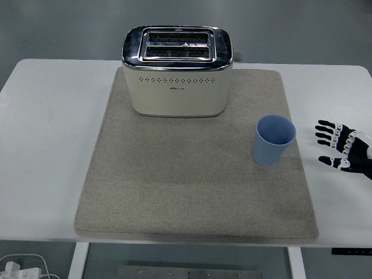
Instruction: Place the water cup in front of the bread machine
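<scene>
The reach for the cup (273,139) is in hand — nothing grasped yet. The right robot hand (341,152) hovers over the desk (40,133), fingers spread and empty; the cup stands upright just to its left, toaster (177,72) farther left and beyond. Next it must close in sideways and wrap the cup.

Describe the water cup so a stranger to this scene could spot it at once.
On the white table lies a large grey mat with a cream toaster at its far edge. The water cup stands upright near the mat's right edge, nearer than the toaster. It is the only blue thing, small and open-topped.
</scene>
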Motion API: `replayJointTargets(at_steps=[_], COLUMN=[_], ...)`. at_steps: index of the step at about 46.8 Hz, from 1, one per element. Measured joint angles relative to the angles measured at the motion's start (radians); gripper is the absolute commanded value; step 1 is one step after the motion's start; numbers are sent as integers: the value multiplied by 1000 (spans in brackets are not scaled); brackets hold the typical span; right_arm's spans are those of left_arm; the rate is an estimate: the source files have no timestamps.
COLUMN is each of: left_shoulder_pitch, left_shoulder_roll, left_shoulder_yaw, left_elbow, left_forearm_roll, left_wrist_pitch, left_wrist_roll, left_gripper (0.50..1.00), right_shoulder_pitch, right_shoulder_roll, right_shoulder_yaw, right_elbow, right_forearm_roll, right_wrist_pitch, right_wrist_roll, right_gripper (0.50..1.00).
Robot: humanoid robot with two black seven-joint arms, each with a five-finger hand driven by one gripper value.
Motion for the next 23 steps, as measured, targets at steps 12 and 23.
replayJointTargets(at_steps=[12, 23], left_shoulder_pitch=[0, 0], left_shoulder_roll=[0, 0], left_shoulder_yaw=[0, 0], left_elbow=[-5, -7], left_forearm_roll=[0, 0], left_wrist_pitch=[0, 0], left_wrist_roll=[0, 0], left_gripper=[1000, 1000], right_shoulder_pitch=[-6, -17], right_shoulder_roll=[7, 15], right_shoulder_yaw=[-9, -21], right_elbow=[47, 94], right_forearm_roll=[-33, -35], right_wrist_pitch=[-62, -110], right_wrist_roll=[0, 0], right_gripper=[928, 928])
